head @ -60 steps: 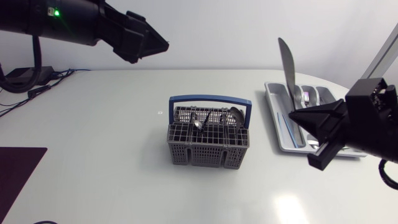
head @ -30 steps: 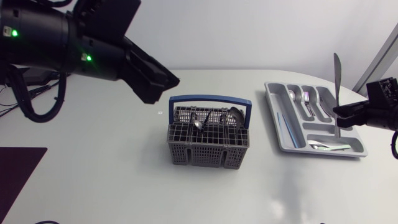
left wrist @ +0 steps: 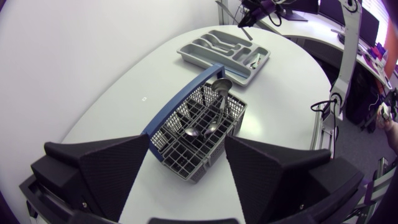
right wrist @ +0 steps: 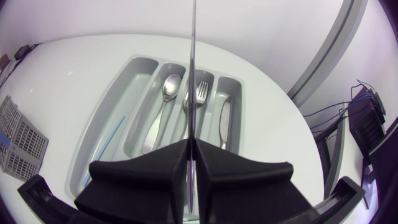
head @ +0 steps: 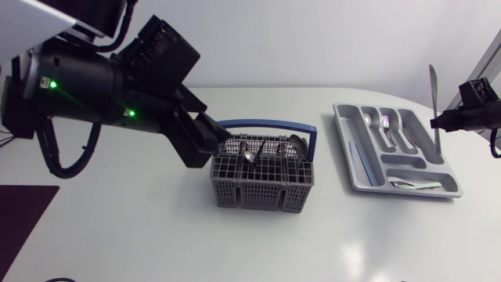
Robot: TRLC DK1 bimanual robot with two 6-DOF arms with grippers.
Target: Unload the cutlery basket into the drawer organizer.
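Note:
The grey cutlery basket (head: pixel 262 192) with a blue handle stands mid-table and holds a few spoons (head: pixel 250 154). My left gripper (head: pixel 210 141) hangs open just left of the basket and above it. In the left wrist view the basket (left wrist: pixel 217 149) lies ahead between the spread fingers (left wrist: pixel 109 168). The grey drawer organizer (head: pixel 342 133) sits at the right. My right gripper (head: pixel 450 119) is shut on a table knife (head: pixel 432 92), held upright at the organizer's right edge. In the right wrist view the knife (right wrist: pixel 193 62) rises from the gripper (right wrist: pixel 191 155) over the organizer (right wrist: pixel 127 90).
The organizer holds a spoon (right wrist: pixel 166 90), a fork (right wrist: pixel 200 93), another piece (right wrist: pixel 225 118) and a thin blue item (right wrist: pixel 112 140) in its long slot. A dark mat (head: pixel 19 215) lies at the table's left front edge.
My left arm has swung down and right, from high at the back to just beside the basket. My right arm has carried the knife right, across the organizer to its far side.

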